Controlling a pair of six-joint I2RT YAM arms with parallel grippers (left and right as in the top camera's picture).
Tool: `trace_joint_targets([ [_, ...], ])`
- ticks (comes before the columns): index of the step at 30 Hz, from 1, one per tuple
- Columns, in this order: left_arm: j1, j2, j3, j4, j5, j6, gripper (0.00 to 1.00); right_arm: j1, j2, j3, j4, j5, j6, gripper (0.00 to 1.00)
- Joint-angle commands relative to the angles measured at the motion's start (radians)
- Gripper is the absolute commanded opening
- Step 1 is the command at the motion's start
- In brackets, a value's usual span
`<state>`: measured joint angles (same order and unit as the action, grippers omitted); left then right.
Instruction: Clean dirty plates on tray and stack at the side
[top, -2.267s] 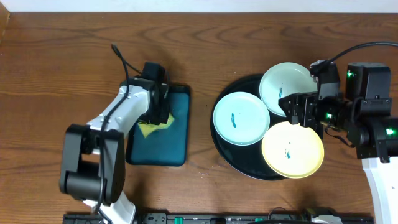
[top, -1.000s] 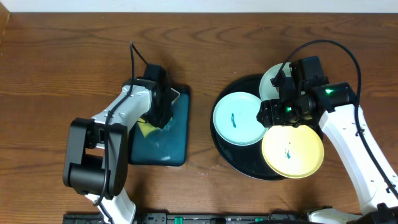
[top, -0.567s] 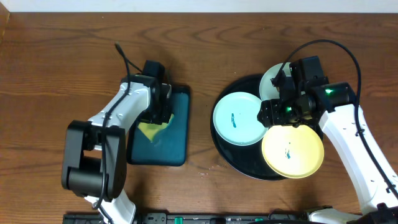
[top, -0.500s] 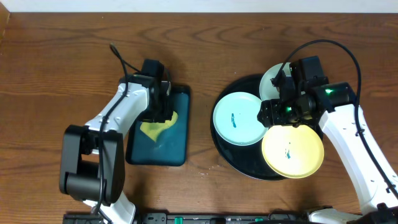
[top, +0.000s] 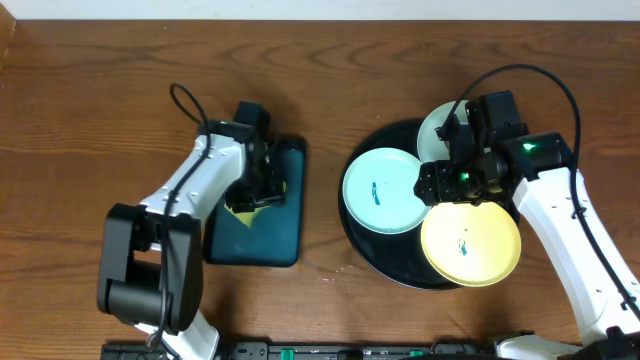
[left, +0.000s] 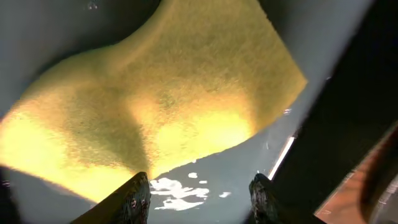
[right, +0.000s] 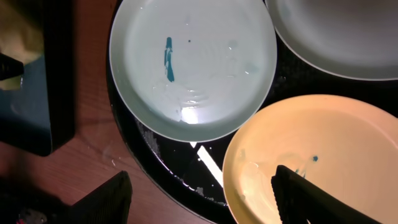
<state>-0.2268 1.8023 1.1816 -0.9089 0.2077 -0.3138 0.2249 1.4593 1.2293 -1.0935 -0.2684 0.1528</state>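
**Table**: brown wood-grain top seen from overhead. The grain runs left to right, and a pale strip borders the far edge.

Two items lie directly on the table:

- **Teal tray**: dark and rectangular with rounded corners. It sits left of centre, with its long side running near to far.
- **Black tray**: large, round and low-rimmed. It sits right of centre, and its surface looks wet and glossy in the right wrist view.

The two trays lie apart, with a band of wood between them. A few pale specks, too small to identify, sit on the wood near the black tray's near-left rim.
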Motion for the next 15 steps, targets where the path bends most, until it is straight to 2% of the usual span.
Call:
trace_joint_targets([
  [1,-0.084,-0.009,0.003,0.033,-0.260,0.014,0.54,0.006,-0.008,0.001,0.001,0.006,0.008,0.72],
  [7,-0.186,-0.008,-0.080,0.184,-0.486,0.014,0.54,0.006,-0.008,0.001,0.000,0.006,0.011,0.72],
  [11,-0.200,-0.008,-0.124,0.258,-0.494,0.036,0.54,0.006,-0.008,0.001,0.000,0.006,0.011,0.72],
  [13,-0.200,-0.008,-0.145,0.293,-0.494,0.040,0.47,0.006,-0.008,0.001,0.001,0.006,0.011,0.72],
  [15,-0.200,-0.008,-0.163,0.326,-0.494,0.049,0.33,0.006,-0.008,0.001,0.001,0.006,0.011,0.72],
])
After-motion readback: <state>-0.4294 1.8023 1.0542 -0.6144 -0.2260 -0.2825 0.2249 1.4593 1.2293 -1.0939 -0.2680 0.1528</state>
